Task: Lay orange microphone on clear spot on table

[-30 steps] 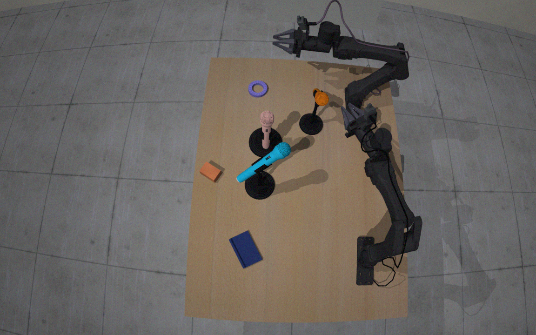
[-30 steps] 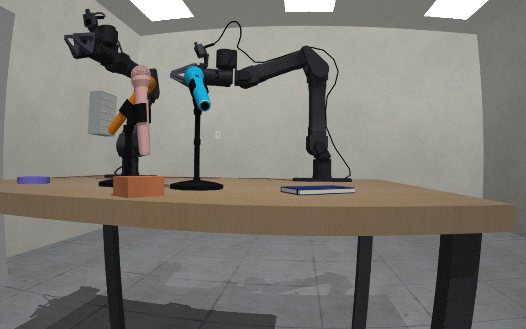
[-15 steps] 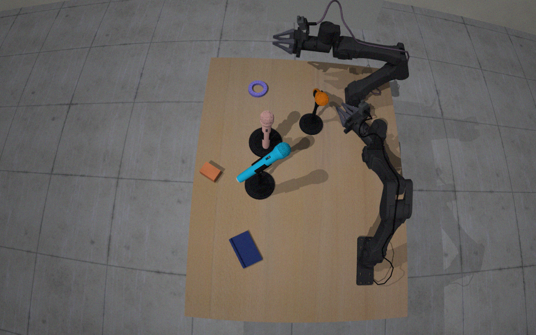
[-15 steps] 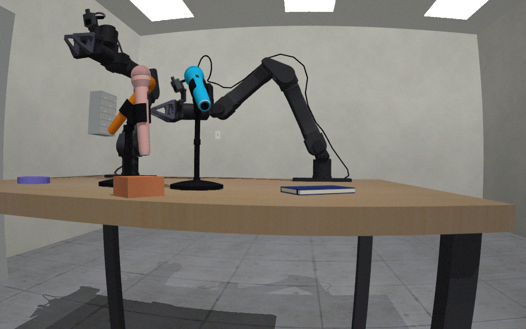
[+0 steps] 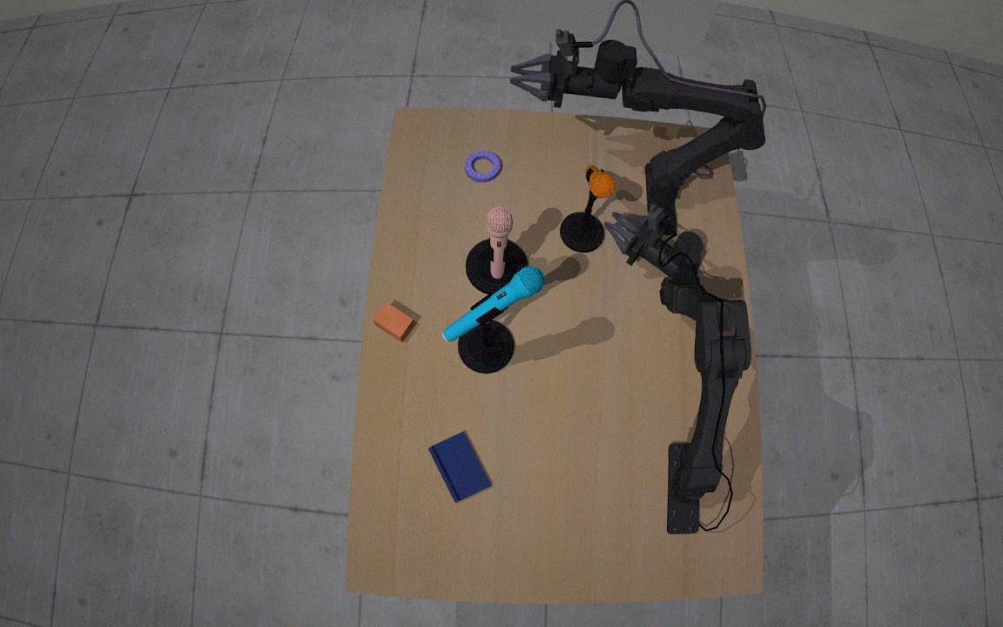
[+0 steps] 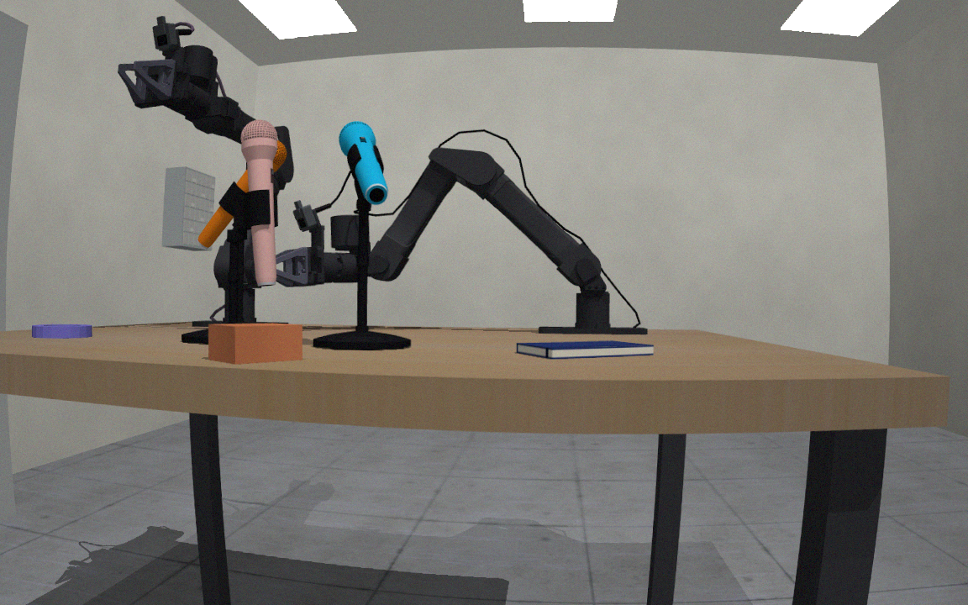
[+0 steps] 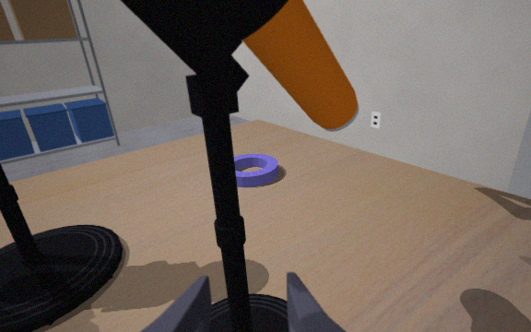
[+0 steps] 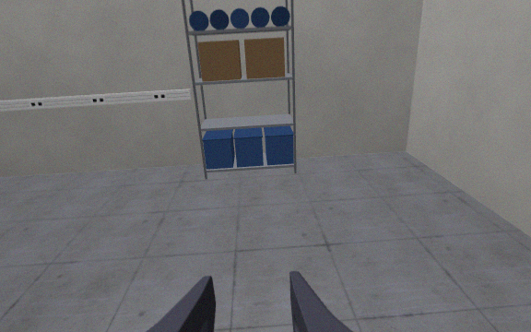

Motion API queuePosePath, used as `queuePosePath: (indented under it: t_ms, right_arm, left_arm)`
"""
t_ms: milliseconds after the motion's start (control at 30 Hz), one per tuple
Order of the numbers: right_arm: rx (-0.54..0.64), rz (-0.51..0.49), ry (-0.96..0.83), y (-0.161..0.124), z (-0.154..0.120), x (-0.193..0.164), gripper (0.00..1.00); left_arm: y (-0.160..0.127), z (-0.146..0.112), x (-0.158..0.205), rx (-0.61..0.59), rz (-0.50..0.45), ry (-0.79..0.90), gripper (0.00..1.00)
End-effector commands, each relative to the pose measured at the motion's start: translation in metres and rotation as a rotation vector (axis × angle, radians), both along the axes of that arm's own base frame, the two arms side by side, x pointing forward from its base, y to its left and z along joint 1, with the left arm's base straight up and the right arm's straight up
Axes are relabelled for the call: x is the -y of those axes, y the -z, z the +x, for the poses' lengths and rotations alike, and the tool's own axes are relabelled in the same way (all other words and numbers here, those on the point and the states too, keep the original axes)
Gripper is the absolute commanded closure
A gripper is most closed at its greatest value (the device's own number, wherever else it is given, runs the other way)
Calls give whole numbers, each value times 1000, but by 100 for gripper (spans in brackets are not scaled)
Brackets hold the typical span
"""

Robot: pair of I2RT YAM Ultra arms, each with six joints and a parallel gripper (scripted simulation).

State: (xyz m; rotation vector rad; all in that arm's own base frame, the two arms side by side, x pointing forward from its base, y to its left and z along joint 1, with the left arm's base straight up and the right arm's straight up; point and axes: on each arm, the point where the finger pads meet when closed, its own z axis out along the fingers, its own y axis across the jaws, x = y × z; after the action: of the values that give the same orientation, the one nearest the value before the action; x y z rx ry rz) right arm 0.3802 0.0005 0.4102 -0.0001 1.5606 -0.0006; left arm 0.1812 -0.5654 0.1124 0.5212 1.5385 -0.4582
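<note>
"From the left?"
"Ring on the wooden table; right gripper, fingers apart, empty; wall cabinet."
"Orange mic?"
"In its stand. Left gripper near, parted, empty. Then book, tiled floor below."

Three rectangular ceiling panels are lit. Pale walls enclose a tiled floor. A metal shelving unit carries blue bins on its bottom shelf.
</note>
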Motion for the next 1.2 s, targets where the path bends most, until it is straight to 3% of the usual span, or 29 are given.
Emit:
queuePosePath:
  t_ms: [0,167,233,267,333,433,467,567,633,667,700,733,767,800,833,933,1100,1133,1167]
  right_arm:
    - [35,1,-3,-20,-8,-2,69]
    - [35,1,-3,-20,-8,-2,69]
    - [35,1,-3,-20,-8,-2,69]
    - [35,1,-3,-20,-8,-2,69]
    - [35,1,-3,-20,-8,-2,69]
    - [35,1,-3,-20,-8,-2,69]
    - [35,1,-3,-20,-8,-2,69]
    - [35,1,-3,-20,-8,-2,69]
    - [35,1,-3,-20,-8,-2,69]
    - [35,1,-3,-20,-8,-2,69]
    - [35,1,-3,-20,-8,-2,69]
    - [35,1,-3,-20,-8,-2,69]
    - [35,1,-3,-20,-8,-2,69]
    - [35,1,-3,-20,-8,-2,69]
    - [35,1,-3,-20,-8,-2,69]
    - [35,1,-3,-20,-8,-2,69]
    - [35,1,-3,-20,-8,-2,69]
    - [35,1,-3,-20,-8,-2,69]
    - [35,1,-3,-20,-8,-2,69]
  left_arm:
    - [-33,12,-1,25,-189,-114,69]
    - [1,14,0,24,-158,-128,69]
    - [-16,12,4,28,-169,-101,69]
    - [16,12,6,27,-92,-80,69]
    - [32,6,4,25,-39,-65,69]
    - [28,6,-4,23,-18,-65,69]
    - [11,7,3,25,-66,-65,69]
    - [6,8,4,26,-87,-75,69]
    - [32,14,6,22,-38,-72,69]
    - [19,15,8,21,-63,-71,69]
    - [31,17,8,17,-45,-72,69]
    - [16,19,9,18,-72,-73,69]
    - [31,20,9,16,-45,-73,69]
    - [17,22,11,17,-71,-74,69]
    - [31,24,11,15,-47,-73,69]
    - [19,29,14,16,-69,-75,69]
    - [28,34,16,14,-56,-75,69]
    - [2,35,18,18,-100,-75,69]
    - [15,36,18,15,-77,-75,69]
